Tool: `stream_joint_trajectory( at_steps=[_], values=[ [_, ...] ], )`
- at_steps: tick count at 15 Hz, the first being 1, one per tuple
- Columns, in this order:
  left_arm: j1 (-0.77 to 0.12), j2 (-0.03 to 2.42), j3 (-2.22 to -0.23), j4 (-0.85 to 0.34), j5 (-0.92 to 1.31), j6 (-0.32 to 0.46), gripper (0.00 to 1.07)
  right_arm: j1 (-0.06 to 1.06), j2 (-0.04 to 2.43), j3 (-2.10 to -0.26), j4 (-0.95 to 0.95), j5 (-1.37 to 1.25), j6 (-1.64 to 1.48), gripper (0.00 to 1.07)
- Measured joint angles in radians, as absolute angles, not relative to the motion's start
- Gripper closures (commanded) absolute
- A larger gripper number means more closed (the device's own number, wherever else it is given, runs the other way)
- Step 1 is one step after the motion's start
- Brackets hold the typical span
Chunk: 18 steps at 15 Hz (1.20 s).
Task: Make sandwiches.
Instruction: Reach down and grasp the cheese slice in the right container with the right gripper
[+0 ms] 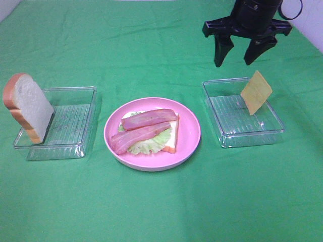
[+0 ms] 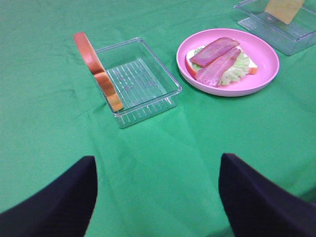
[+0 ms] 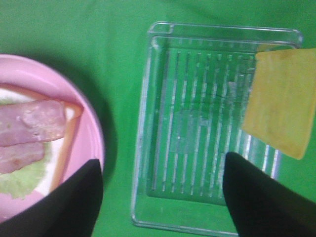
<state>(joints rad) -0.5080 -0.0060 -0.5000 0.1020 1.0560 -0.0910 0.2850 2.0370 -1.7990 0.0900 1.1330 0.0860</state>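
Note:
On the round pink plate [image 1: 189,133] lies a bread slice [image 1: 171,138] with a pale green lettuce leaf [image 1: 146,145] and two pink-red bacon strips [image 1: 146,120] on top. A second bread slice [image 1: 28,106] leans upright against the left clear tray [image 1: 75,123]. A yellow cheese slice [image 1: 256,92] leans in the right clear tray [image 1: 232,113]. My right gripper [image 1: 246,53] is open and empty, hovering above and behind the right tray. In the right wrist view the cheese [image 3: 281,101] lies beyond the open gripper [image 3: 163,197]. My left gripper [image 2: 158,197] is open, short of the left tray [image 2: 140,81].
A green cloth [image 1: 161,201] covers the whole table. The two trays flank the plate on the left and right. The plate also shows in the left wrist view [image 2: 261,74] and in the right wrist view [image 3: 91,123].

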Motion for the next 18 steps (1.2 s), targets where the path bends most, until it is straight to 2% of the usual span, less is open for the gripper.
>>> stream_joint_trajectory(
  at_steps=[5,7,18],
  values=[
    [-0.508,-0.006,-0.5,0.102,1.056,-0.091,0.39,0.135,2.038,-1.799,0.078,1.137,0.061,0.41],
    [-0.508,-0.006,-0.5,0.102,1.056,-0.091,0.39,0.078,2.05,-1.799,0.136,1.15,-0.009,0.41],
    [-0.508,-0.006,-0.5,0.102,1.056,-0.091,0.39,0.059,2.191,-1.799,0.145,1.07,-0.055,0.41]
  ],
)
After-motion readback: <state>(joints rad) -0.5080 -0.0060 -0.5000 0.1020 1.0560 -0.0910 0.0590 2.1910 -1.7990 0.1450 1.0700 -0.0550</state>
